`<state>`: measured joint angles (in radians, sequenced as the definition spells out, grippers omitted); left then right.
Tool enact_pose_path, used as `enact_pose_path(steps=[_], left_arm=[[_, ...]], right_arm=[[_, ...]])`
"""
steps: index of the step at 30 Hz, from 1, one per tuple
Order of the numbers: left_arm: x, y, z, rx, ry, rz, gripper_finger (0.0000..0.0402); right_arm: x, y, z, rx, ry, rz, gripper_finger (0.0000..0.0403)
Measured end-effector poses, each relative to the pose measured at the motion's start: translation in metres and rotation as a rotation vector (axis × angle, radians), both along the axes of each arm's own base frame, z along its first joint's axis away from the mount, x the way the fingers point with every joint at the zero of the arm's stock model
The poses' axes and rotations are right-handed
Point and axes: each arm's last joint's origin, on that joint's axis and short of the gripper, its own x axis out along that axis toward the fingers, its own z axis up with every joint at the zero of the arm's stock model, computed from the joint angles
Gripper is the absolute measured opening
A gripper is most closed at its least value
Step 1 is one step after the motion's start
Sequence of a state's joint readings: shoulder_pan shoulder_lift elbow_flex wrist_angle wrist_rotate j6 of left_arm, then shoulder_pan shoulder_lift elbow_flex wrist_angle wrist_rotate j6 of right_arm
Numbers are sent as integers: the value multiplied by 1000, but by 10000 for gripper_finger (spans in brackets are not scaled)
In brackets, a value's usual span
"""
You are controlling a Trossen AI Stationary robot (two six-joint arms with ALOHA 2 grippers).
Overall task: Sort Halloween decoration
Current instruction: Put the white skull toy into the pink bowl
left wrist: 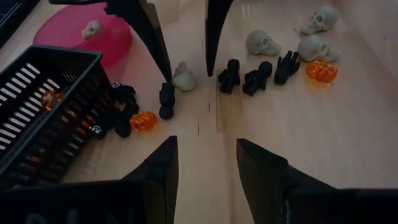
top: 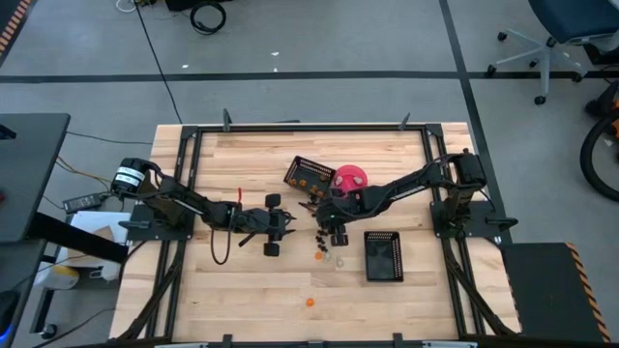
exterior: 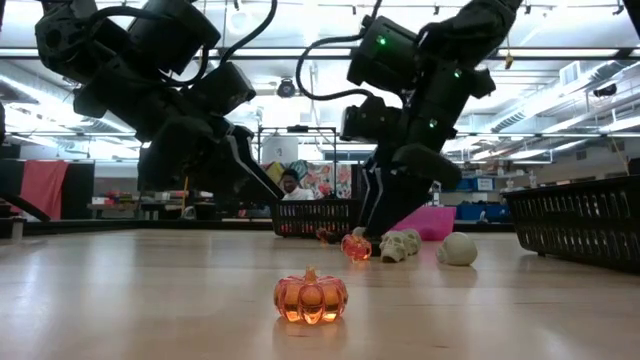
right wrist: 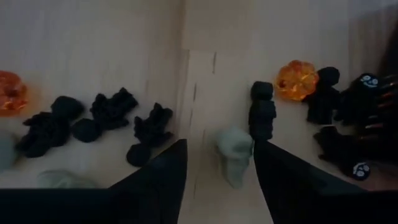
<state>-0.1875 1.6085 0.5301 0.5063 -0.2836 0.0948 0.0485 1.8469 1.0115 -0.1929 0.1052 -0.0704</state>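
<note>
Small trinkets lie scattered on the wooden table: black figures [left wrist: 242, 78], pale skulls [left wrist: 261, 43] and orange pumpkins [left wrist: 321, 71]. My right gripper [right wrist: 219, 146] stands open over them, pointing steeply down. A pale skull [right wrist: 235, 152] lies on the table between its fingers. Left of the cluster, my left gripper [left wrist: 206, 142] is held open above bare wood with nothing between its fingers. A lone orange pumpkin [top: 309, 302] sits near the table's front edge. My right gripper comes from above with one finger on each side of the pale skull [left wrist: 184, 76], which lies on the table. One finger [right wrist: 273, 168] stands close beside the skull; I cannot tell whether it touches.
A black mesh basket [top: 311, 175] with orange pumpkins stands behind the cluster. Beside it is a pink bowl [top: 350, 178] holding a pale skull [left wrist: 92, 28]. A second black basket [top: 383, 255] stands to the right of the trinkets. The table's near left is bare wood.
</note>
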Motion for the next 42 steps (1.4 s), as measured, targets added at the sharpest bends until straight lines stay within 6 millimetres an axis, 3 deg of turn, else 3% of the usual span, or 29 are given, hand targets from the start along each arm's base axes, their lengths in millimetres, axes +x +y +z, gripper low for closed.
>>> enact_pose_path(steps=[15, 20, 27, 35, 42], left_arm=[[0, 0, 0, -2, 1, 1, 137], [0, 0, 0, -2, 2, 1, 137], [0, 0, 0, -3, 2, 2, 137], [0, 0, -1, -4, 6, 3, 137], [-2, 0, -2, -1, 28, 4, 137]], right_arm=[[-9, -9, -16, 55, -80, -4, 93], [-9, -10, -15, 43, -75, -3, 93], [-2, -11, -1, -2, 36, -7, 99], [7, -14, 34, -139, 189, -42, 98], [0, -18, 49, -292, 304, -109, 98]])
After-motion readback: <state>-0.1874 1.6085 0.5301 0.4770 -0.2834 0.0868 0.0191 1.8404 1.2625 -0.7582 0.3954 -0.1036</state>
